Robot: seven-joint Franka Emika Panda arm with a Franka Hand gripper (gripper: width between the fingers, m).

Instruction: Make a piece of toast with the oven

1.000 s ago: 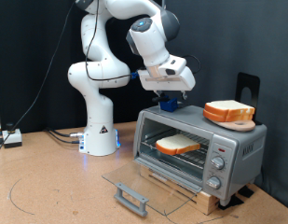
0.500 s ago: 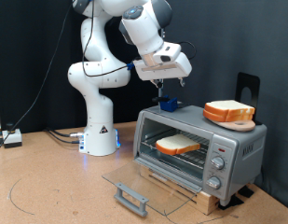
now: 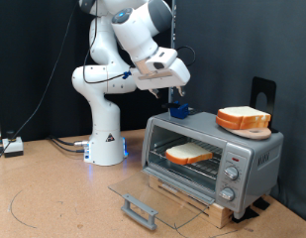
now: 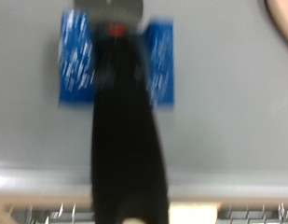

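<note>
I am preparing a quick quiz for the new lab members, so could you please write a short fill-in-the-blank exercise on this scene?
1. The toaster oven's glass door is ____.
2. One slice of bread lies on the wire ____ inside the oven.
3. Two more slices rest on a wooden board on ____ of the oven.
4. The claw hangs above a ____ object on the oven's roof.

Missing words: open; rack; top; blue

Brown table [image 3: 53, 193] carries oven [image 3: 212, 159] – apparently on wooden board [image 3: 207, 205] – and white robot base [image 3: 105, 149].

The oven [image 3: 214, 149] has a matt brushed-metal shell, a clear glass door [image 3: 153, 194] and a wire rack [image 3: 187, 162]. The arm [image 3: 118, 59] is glossy white plastic.
</note>
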